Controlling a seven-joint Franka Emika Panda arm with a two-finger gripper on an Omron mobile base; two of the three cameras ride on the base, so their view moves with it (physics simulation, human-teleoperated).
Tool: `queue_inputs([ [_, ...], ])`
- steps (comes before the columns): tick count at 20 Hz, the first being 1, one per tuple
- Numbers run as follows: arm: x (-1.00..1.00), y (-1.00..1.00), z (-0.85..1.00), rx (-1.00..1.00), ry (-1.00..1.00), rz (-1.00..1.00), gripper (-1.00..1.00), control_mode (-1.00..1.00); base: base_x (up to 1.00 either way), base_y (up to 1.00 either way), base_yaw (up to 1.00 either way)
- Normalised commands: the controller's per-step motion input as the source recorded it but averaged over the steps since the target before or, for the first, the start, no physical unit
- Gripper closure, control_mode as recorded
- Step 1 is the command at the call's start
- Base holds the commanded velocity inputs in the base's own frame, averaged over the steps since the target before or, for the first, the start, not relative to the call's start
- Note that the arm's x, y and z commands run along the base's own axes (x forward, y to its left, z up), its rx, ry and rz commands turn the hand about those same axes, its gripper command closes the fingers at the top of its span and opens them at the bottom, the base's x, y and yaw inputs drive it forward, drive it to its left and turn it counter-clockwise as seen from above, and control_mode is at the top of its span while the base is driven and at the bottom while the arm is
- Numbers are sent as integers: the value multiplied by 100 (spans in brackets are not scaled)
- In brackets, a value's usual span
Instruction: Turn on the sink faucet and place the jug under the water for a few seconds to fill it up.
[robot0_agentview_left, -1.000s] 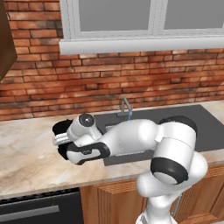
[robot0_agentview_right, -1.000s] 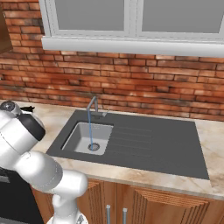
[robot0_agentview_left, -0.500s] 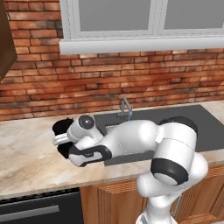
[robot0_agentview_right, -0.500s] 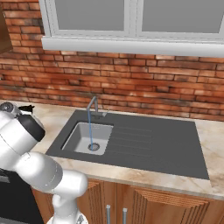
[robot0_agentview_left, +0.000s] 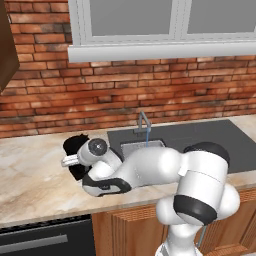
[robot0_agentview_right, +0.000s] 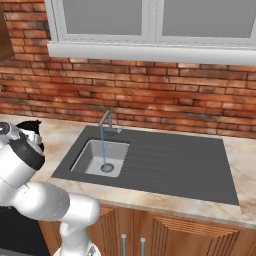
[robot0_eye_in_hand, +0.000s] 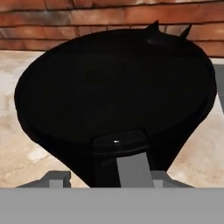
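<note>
The black jug (robot0_eye_in_hand: 113, 83) looms close in the hand view, its lidded top toward me and its handle with the light grey strip (robot0_eye_in_hand: 131, 168) at the bottom centre. My gripper (robot0_eye_in_hand: 111, 180) is open, one fingertip on each side of the handle, the left one clearly apart from it. From the base, the jug (robot0_agentview_left: 74, 145) stands on the counter left of the sink, half hidden by my wrist, and it peeks over my arm (robot0_agentview_right: 31, 127). The sink faucet (robot0_agentview_right: 106, 122) is running: a thin blue stream of water (robot0_agentview_right: 103, 147) falls to the drain of the sink (robot0_agentview_right: 90, 155).
A brick wall (robot0_agentview_right: 150, 95) with a window sill above it runs behind the counter. The dark grey surround (robot0_agentview_right: 175, 165) with its ribbed drainboard stretches right of the basin. Beige stone counter (robot0_agentview_left: 30, 180) lies left of the jug, and a dark appliance front sits below it.
My hand has sunk very slightly at the jug. The jug has shifted slightly to the right and the water keeps running.
</note>
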Motion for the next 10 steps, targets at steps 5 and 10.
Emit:
queue_inputs([
  [5,0,0,46,3,0,-19,100,-100,0,0,0],
  [10,0,-1,38,2,0,-24,100,-100,0,0,0],
])
